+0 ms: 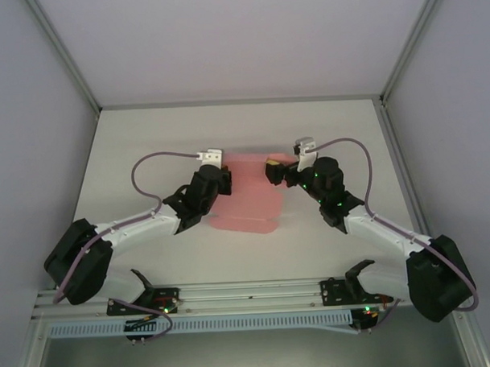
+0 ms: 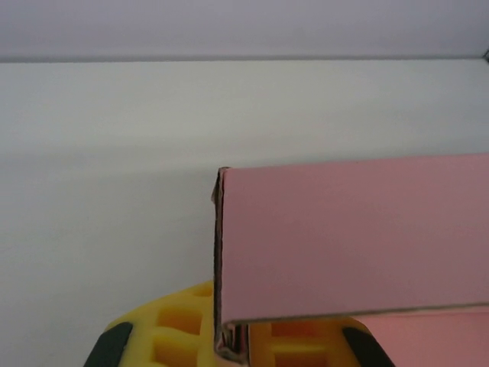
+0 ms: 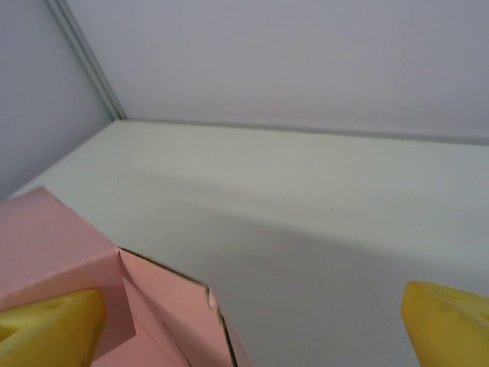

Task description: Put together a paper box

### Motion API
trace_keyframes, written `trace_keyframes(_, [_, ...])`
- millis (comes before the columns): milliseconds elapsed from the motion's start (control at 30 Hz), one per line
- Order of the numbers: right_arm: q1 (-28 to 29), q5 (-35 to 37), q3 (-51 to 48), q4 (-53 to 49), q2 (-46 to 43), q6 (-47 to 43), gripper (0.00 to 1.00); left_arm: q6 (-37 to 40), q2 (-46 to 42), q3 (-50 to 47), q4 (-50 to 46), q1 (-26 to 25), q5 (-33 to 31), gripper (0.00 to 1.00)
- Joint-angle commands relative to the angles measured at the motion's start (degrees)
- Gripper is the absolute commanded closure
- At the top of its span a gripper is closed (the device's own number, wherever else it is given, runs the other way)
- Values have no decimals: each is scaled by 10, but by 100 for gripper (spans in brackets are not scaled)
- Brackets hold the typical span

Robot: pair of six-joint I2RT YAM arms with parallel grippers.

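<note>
Pinched tight on the left edge of the paper box (image 1: pixel 250 201) with the left gripper (image 1: pixel 226 181), thin pink card caught between yellow pads (image 2: pixel 179 336) at a folded corner. Spread wide at the opposite, right edge with the right gripper (image 1: pixel 271 171): grasping nothing, one yellow finger (image 3: pixel 50 329) low beside the pink card, the other finger well apart over bare worktop (image 1: pixel 147 147). Cannot tell whether that first finger actually touches the card.

Set mid-worktop between the two grippers, partly folded: far part lifted along a crease, near flap lying flat with rounded corners on its near edge. From the left wrist, a straight upper edge and a dark, slightly crumpled upright corner. From the right wrist, a stepped, notched edge where panels overlap.

Plenty of open surface beyond the box up to the far wall (image 1: pixel 240 39), and on either side out to the side walls (image 1: pixel 25 119).
</note>
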Motion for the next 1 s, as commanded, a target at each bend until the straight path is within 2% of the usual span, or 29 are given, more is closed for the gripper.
trace_keyframes(0, [16, 33, 26, 15, -21, 44, 0, -14, -19, 8, 20, -11, 41, 100])
trace_keyframes(67, [17, 21, 52, -72, -30, 5, 0, -20, -23, 12, 2, -11, 24, 100])
trace_keyframes(200, [17, 48, 101, -260, -68, -41, 0, -24, -36, 10, -24, 3, 0, 100])
trace_keyframes(333, [17, 87, 98, -347, -137, -39, 0, -37, -53, -4, -28, 24, -2, 100])
trace_keyframes(467, [12, 116, 72, -376, -204, -20, 0, -62, -64, -10, -44, 47, -4, 100])
trace_keyframes(533, [2, 106, 70, -405, -211, -13, 0, -82, -70, -12, -46, 59, 4, 100])
trace_keyframes(733, [-14, 99, 81, -462, -129, 3, 0, -83, -74, -7, -36, 62, 25, 100])
trace_keyframes(833, [-15, 108, 84, -429, -81, 5, 0, -87, -76, -6, -34, 62, 34, 100])
trace_keyframes(967, [-15, 124, 74, -331, -47, 5, 0, -92, -88, -22, -11, 63, 58, 100])
